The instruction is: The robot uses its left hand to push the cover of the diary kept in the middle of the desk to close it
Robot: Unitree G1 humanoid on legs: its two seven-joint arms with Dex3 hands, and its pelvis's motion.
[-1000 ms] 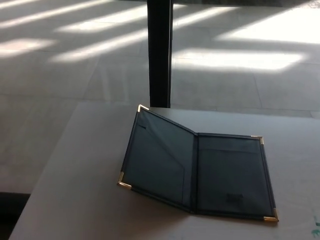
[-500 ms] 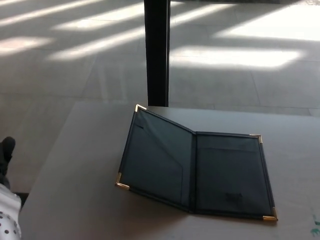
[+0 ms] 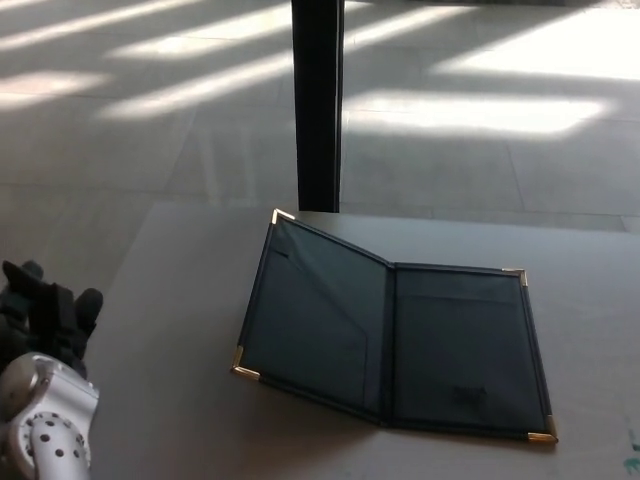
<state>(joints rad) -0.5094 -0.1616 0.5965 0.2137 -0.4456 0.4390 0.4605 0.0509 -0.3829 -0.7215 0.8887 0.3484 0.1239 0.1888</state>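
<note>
desk [image 3: 180, 420]: plain grey top, with a dark post [image 3: 318, 105] standing behind its far edge

diary [image 3: 390, 335]: lying open around mid-desk, spine running roughly toward and away from the robot, brass tips on the corners

left cover [image 3: 315, 315]: this half is tilted up off the desk, so it's the flap to shove over rightward onto the flat half

left hand [image 3: 45, 315]: low at the desk's left edge, fingers look spread and holding nothing; diary sits well off to its right

right hand: not showing, so left is clearly the nearer one
</note>
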